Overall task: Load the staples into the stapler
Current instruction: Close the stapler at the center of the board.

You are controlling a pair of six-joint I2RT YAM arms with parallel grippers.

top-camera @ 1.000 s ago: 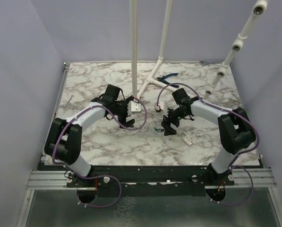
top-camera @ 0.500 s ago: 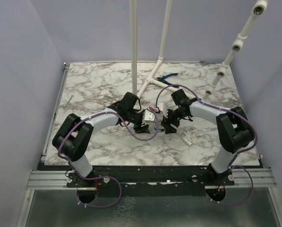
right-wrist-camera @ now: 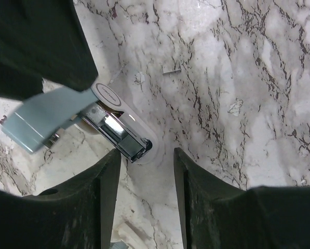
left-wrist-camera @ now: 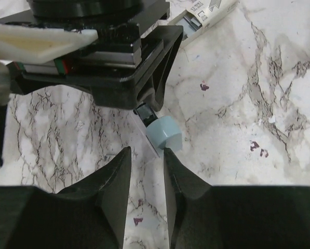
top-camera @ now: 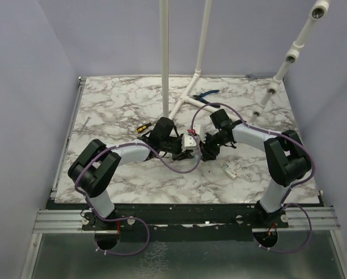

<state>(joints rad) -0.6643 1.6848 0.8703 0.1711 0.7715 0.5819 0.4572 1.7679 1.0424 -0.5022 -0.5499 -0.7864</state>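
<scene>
Convergence is what has changed. A second ago the left arm stood off to the left and both end effectors were spread wide. Now the left end effector (left-wrist-camera: 146, 153) has swung in to the middle of the worktop (top-camera: 132, 99) and faces the right end effector (right-wrist-camera: 146, 153) nose to nose.

Both have narrowed over that second. The left one's fingers stand a slim gap apart with only marble showing between them. The right one's are wider apart and also pinch nothing.

The stapler (right-wrist-camera: 121, 132) lies on the worktop between the two, hinged open. Its blue-green top swings out to one side. Its white base with the metal channel points into the right end effector's gap, close to one finger but not clamped. From the left wrist, the blue-green end sits just past the left fingertips.

The staple box (left-wrist-camera: 204, 13) lies near, beyond the right end effector.

Both arms seem to be closing in to take the stapler from either end. Whether the channel holds staples yet is not clear.
</scene>
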